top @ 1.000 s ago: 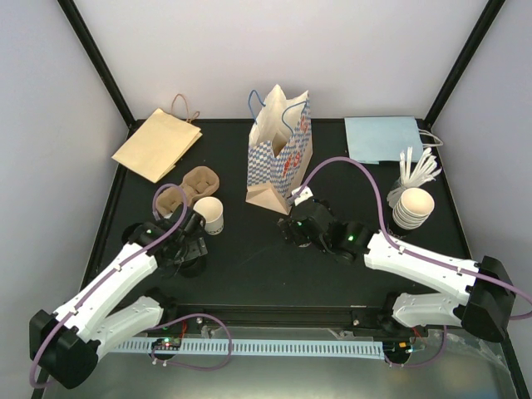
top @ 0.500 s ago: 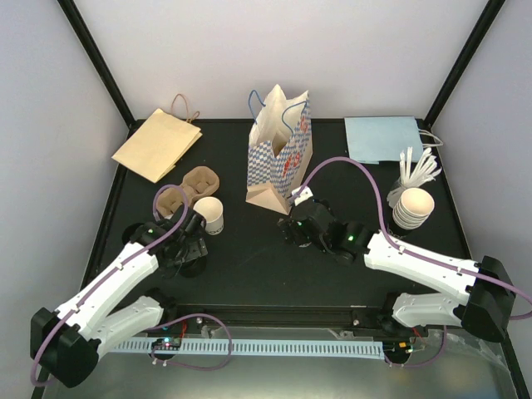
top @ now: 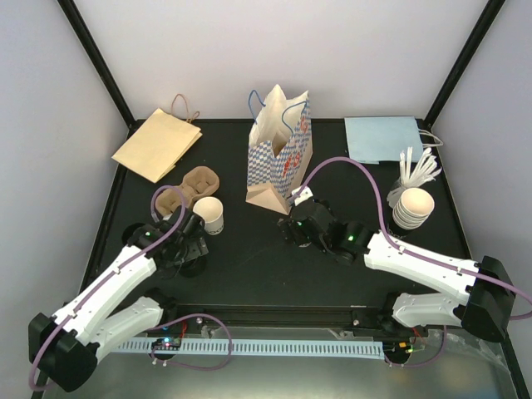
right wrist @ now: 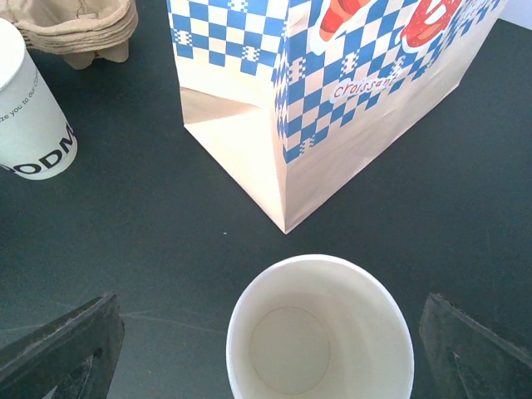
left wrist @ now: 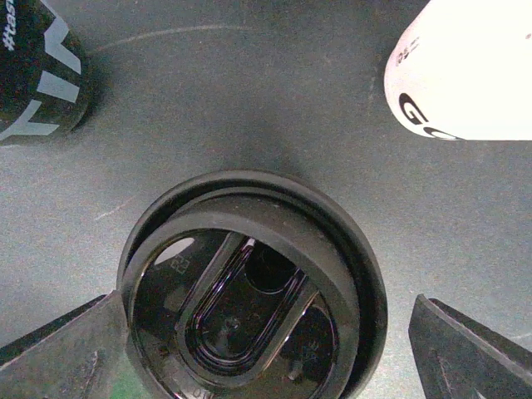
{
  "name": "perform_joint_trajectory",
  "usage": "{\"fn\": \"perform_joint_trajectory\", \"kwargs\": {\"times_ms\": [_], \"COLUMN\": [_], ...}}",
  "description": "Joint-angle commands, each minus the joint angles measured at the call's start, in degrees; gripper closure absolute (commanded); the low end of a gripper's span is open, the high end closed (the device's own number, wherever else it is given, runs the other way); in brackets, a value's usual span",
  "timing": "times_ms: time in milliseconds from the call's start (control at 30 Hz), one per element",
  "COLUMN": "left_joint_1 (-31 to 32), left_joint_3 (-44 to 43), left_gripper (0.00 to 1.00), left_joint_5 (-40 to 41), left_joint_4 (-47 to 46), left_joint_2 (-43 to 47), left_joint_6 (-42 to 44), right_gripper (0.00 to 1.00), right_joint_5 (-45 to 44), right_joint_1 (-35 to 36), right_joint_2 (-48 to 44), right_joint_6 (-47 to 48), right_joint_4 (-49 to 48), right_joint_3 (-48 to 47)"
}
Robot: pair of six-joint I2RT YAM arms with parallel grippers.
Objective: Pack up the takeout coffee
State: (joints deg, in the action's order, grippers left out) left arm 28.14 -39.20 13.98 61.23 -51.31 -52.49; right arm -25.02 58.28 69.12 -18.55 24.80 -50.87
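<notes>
The left gripper (left wrist: 266,353) is spread wide, straddling a black plastic lid (left wrist: 249,249), possibly a stack; the right gripper (right wrist: 268,353) gapes around a white paper cup (right wrist: 320,332) near the blue-checked paper bag (right wrist: 332,83); an off-centre squeeze could crush the cup or flick the lid away.

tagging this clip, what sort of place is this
Probably a robot lab bench staged as a takeout counter: robot arms at a black table boxed in by white walls, with a bag, cups and a carrier laid out.
</notes>
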Motion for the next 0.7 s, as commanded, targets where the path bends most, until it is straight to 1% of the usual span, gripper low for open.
{"fn": "perform_joint_trajectory", "kwargs": {"times_ms": [0, 133, 233, 467, 667], "left_joint_1": [-0.5, -1.2, -2.4, -4.6, -5.0], "left_joint_3": [-2.2, -2.0, -1.0, 2.5, 3.0], "left_gripper": [0.05, 0.04, 0.04, 0.04, 0.05], "left_joint_5": [0.8, 2.1, 0.3, -2.3, -3.2], "left_joint_4": [1.1, 0.9, -0.2, -1.2, -2.4], "left_joint_2": [3.6, 8.3, 10.7, 11.3, 10.9], "left_joint_6": [-1.1, -0.9, -0.2, -0.8, -0.2], "right_gripper": [0.00, 0.00, 0.00, 0.00, 0.00], "right_joint_5": [-1.3, -1.3, -1.2, -0.5, -0.4], "right_joint_1": [0.3, 0.3, 0.3, 0.3, 0.3], "right_joint_2": [-0.8, -0.7, -0.7, -0.8, -0.8], "right_joint_6": [-0.8, -0.7, -0.6, -0.4, -0.4], "right_joint_4": [-1.4, -1.3, -1.3, -1.5, -1.6], "right_joint_3": [0.5, 0.5, 0.5, 0.3, 0.4]}}
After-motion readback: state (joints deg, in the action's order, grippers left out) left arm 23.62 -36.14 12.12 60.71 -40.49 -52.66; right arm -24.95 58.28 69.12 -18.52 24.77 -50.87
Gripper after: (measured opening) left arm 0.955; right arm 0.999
